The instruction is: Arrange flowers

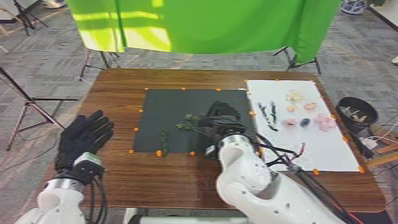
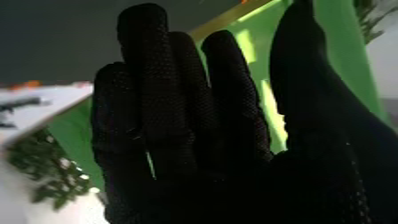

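Note:
In the head view my left hand lies open at the table's left side, fingers extended. My right hand is over the right part of the black mat. Just left of it is a leafy green sprig, and a thin green stem lies near the mat's front edge. The white sheet on the right bears dark stems, a pale yellow flower, pink blossoms and a small dark blue one. In the right wrist view my right hand has straight fingers holding nothing visible.
Orange markers line the mat and sheet. A black bin stands on the floor beyond the table's right edge. Behind the table hangs a green cloth, and a tripod stands at the left.

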